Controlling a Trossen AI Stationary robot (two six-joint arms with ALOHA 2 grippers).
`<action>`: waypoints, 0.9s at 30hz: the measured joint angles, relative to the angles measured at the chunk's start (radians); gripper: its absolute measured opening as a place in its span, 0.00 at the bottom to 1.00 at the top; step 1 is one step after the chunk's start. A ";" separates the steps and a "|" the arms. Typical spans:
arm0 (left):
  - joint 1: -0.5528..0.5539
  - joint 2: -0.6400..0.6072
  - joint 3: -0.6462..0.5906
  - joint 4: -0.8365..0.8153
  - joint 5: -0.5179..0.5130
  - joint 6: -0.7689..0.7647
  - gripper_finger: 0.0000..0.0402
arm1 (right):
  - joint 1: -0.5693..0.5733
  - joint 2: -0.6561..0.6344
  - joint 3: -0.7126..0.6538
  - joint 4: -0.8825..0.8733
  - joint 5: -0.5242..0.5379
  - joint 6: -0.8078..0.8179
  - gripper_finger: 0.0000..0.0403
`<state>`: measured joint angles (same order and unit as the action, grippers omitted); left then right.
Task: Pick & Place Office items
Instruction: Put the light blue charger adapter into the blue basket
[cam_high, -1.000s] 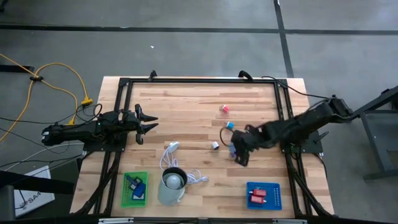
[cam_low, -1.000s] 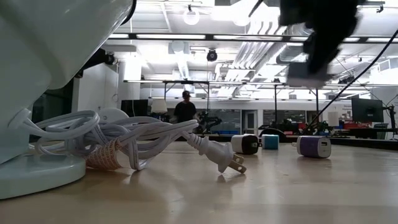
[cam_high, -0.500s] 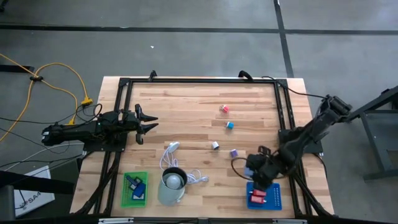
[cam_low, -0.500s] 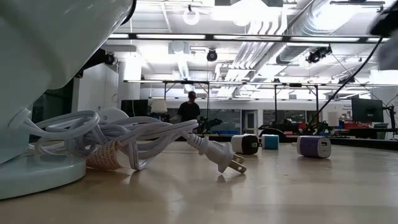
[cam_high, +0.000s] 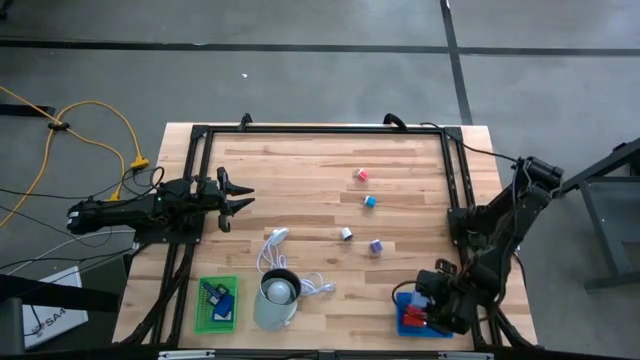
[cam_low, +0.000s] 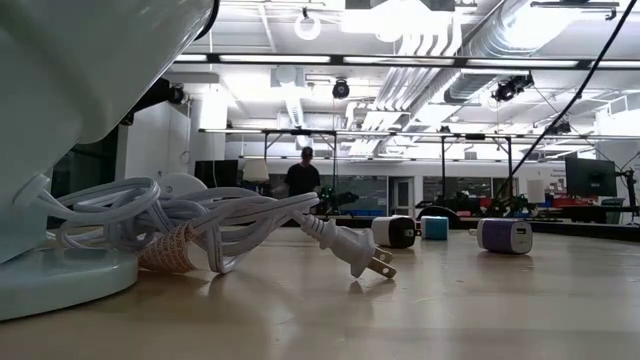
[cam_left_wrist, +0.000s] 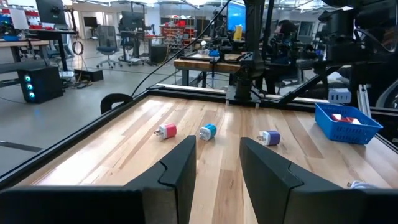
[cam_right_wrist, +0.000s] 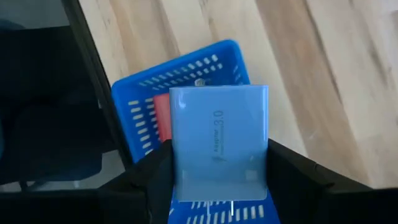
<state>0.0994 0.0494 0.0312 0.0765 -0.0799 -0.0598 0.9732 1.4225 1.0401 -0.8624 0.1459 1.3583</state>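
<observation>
Now over the blue tray (cam_high: 440, 322) at the table's front right corner, no longer mid-table as a second ago: right gripper (cam_high: 432, 300), fingers closed on a pale blue block (cam_right_wrist: 219, 143) with printed lettering on its face. Block held just above the tray, red pieces (cam_high: 413, 318) lying inside below it. Same block filling the right wrist view, tray mesh (cam_right_wrist: 140, 106) showing behind.

Unmoved at the table's left edge: left gripper (cam_high: 238, 200), fingers (cam_left_wrist: 180, 163) set a narrow gap apart, holding nothing, pointing across the wood.

Loose on the table (cam_high: 300, 170), well apart from both grippers: pink-and-red piece (cam_high: 361, 176), cyan piece (cam_high: 369, 201), white-and-black piece (cam_high: 346, 233), purple piece (cam_high: 376, 245). Last three visible in the low view too, standing on the wood beyond the plug.

Near the front edge: green tray (cam_high: 217, 318) with blue pieces (cam_high: 217, 299) inside, pale lamp (cam_high: 277, 296) beside it, white coiled cable (cam_high: 272, 250) touching the lamp.
</observation>
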 joint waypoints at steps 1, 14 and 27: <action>0.000 0.000 0.000 0.000 0.000 0.000 0.30 | 0.007 0.005 0.000 0.006 0.000 0.008 0.49; 0.000 0.000 0.000 0.000 0.000 0.000 0.30 | 0.022 0.097 -0.001 0.083 -0.054 0.003 0.50; 0.000 0.000 0.000 0.000 0.000 0.000 0.30 | 0.015 0.109 -0.042 0.122 -0.025 -0.001 0.57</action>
<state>0.0994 0.0494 0.0311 0.0763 -0.0799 -0.0601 0.9882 1.5314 0.9977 -0.7399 0.1211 1.3575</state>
